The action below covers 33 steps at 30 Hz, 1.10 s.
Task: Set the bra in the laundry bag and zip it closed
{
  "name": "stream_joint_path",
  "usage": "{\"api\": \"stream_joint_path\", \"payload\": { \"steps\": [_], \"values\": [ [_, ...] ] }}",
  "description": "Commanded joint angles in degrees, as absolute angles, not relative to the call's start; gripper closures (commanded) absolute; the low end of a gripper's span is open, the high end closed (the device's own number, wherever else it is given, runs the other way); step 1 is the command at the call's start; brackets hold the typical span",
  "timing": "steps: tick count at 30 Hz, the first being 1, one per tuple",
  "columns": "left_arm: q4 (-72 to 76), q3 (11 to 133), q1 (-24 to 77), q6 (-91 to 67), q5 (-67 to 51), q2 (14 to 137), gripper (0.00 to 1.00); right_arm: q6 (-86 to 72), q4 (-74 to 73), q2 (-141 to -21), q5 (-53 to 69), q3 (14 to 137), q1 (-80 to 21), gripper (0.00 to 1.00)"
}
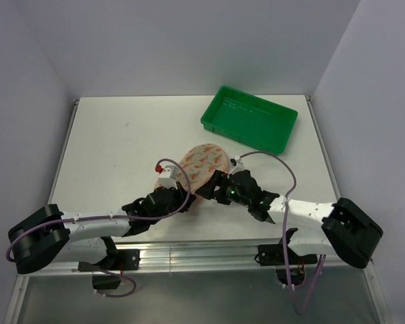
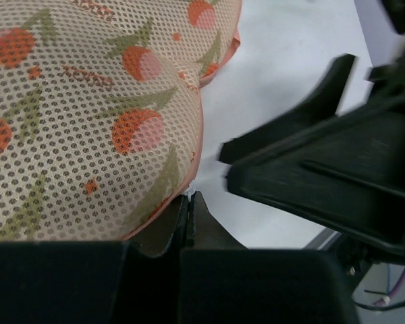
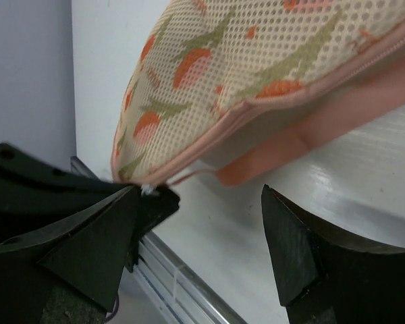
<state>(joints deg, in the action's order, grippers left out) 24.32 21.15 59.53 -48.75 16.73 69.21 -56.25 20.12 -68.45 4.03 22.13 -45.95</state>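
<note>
left gripper (image 2: 190,202) is being kept clamped on the laundry bag (image 1: 201,162), its pink rim pinched between the fingers | right gripper (image 3: 201,196) is being held wide apart, gripping nothing, just beside the bag's near end | bag is being supported on the table (image 1: 121,148), mid-near | green tray (image 1: 253,121) is being seen far right, well apart

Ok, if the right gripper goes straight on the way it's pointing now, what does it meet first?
Probably the pink zip rim of the laundry bag, which lies just ahead of the open right gripper. The left gripper, pinching that rim, sits off to one side. Depth is unclear.
</note>
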Motion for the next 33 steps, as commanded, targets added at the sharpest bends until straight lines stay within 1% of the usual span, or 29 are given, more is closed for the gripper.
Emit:
{"api": "stream_joint_path", "payload": {
  "steps": [1,5,8,11,12,14,15,17,20,25,28,30,32,33],
  "values": [
    [28.8,22.4,61.0,-47.5,14.0,69.5,1.0,-61.5,30.2,-72.6,4.2,22.1,-46.3,0.19],
    [28.7,21.4,61.6,-48.2,13.9,69.8,1.0,-63.5,35.6,-76.5,4.8,23.0,-46.5,0.22],
    [28.7,21.3,61.9,-48.3,14.0,70.0,1.0,-64.4,36.4,-78.7,3.7,23.3,-46.7,0.33],
    [28.1,21.4,62.0,-47.6,14.7,69.5,1.0,-65.7,38.7,-80.5,3.7,22.4,-46.8,0.55],
    [27.4,21.4,62.0,-47.2,15.1,69.3,1.0,-65.9,38.9,-80.9,3.6,22.2,-46.8,0.73],
    [25.2,20.8,62.0,-47.0,16.1,68.6,1.0,-65.5,37.7,-80.7,3.0,22.1,-46.7,0.83],
    [24.4,19.9,62.0,-47.0,17.1,67.5,1.0,-65.0,37.4,-80.2,2.6,21.9,-46.1,0.93],
    [20.7,18.7,62.0,-47.1,18.4,65.8,1.0,-64.2,36.8,-79.5,3.2,21.1,-44.7,1.0],
    [16.3,15.8,61.9,-48.1,21.6,60.6,1.0,-62.1,36.7,-78.1,5.6,20.0,-40.4,1.0],
    [5.5,12.0,61.7,-51.3,25.5,49.5,1.0,-56.1,32.7,-78.2,10.3,21.8,-34.6,1.0],
    [1.8,10.9,61.6,-53.1,25.9,44.6,1.0,-52.7,30.0,-79.6,12.0,24.3,-34.1,1.0],
    [0.6,11.0,61.6,-54.0,26.0,42.6,1.0,-49.3,25.1,-83.0,15.3,29.2,-34.3,1.0],
    [0.2,11.6,61.6,-53.4,26.5,42.0,1.0,-49.0,25.4,-86.6,18.7,32.4,-35.3,1.0],
    [0.2,12.2,61.8,-52.9,26.5,41.9,1.0,-48.8,25.0,-87.6,19.2,33.6,-35.9,0.97]
  ]
}}
